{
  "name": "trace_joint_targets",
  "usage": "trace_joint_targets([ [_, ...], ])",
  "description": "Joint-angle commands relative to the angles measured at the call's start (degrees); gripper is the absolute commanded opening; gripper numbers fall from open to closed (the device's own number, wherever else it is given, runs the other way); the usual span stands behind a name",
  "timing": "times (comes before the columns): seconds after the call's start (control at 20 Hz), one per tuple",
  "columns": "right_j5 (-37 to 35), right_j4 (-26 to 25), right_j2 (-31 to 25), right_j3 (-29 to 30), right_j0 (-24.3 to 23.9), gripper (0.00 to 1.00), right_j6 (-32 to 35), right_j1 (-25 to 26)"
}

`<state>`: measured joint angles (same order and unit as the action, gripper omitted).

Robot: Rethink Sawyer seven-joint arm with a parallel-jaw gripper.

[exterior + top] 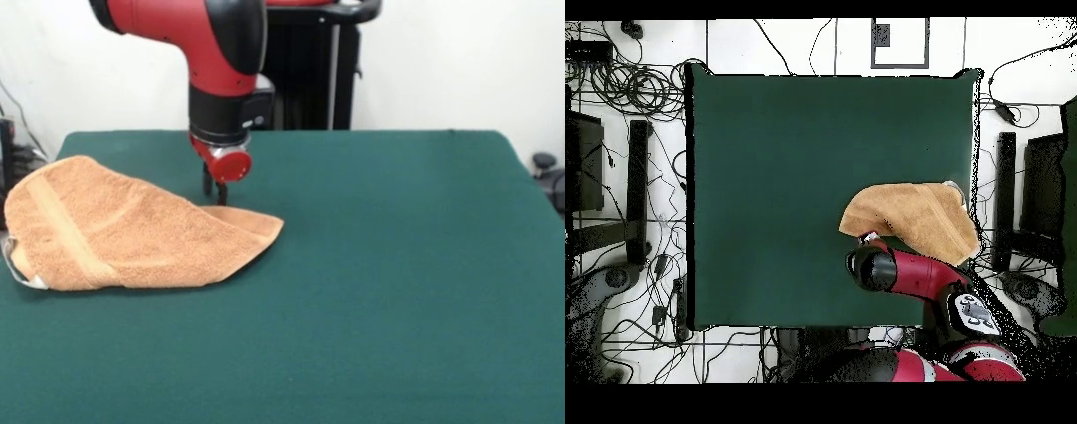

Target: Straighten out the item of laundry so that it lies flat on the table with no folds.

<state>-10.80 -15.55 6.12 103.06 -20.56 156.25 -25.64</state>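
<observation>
— Towel (pixel 132 234) first: where does it lie?
— On the green table (pixel 397 291), near one side edge, folded over itself and bunched, a woven band across it and a small white tag (pixel 22 276) at one corner.
— And the arm (pixel 221 53)?
— It comes down steeply, wrist pointing at the cloth's far edge.
— The gripper (pixel 214 187)?
— Its dark tips sit right at that edge, by the tapered corner — whether they are apart or pinching the cloth, I cannot tell.
</observation>
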Motion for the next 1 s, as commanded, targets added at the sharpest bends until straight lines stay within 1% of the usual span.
trace_joint_targets([
  [0.05, 2.91, 5.73, -6.17, 3.58, 2.14, 1.0, 8.91, 2.09],
  [0.3, -0.31, 6.98, -8.56, 4.56, -0.54, 1.0, 6.01, 2.26],
  [0.5, -1.3, 7.11, -8.78, 4.6, -0.77, 1.0, 4.83, 1.48],
  [0.6, -2.19, 7.77, -9.81, 5.62, -1.31, 1.0, 4.79, -0.05],
  [0.7, -3.5, 8.54, -9.66, 6.76, -0.69, 1.0, 5.14, -2.2],
  [0.8, -6.09, 9.21, -8.15, 7.22, 1.14, 1.0, 5.21, -4.66],
  [1.0, -10.19, 9.95, -7.32, 7.38, 1.98, 1.0, 3.75, -7.91],
])
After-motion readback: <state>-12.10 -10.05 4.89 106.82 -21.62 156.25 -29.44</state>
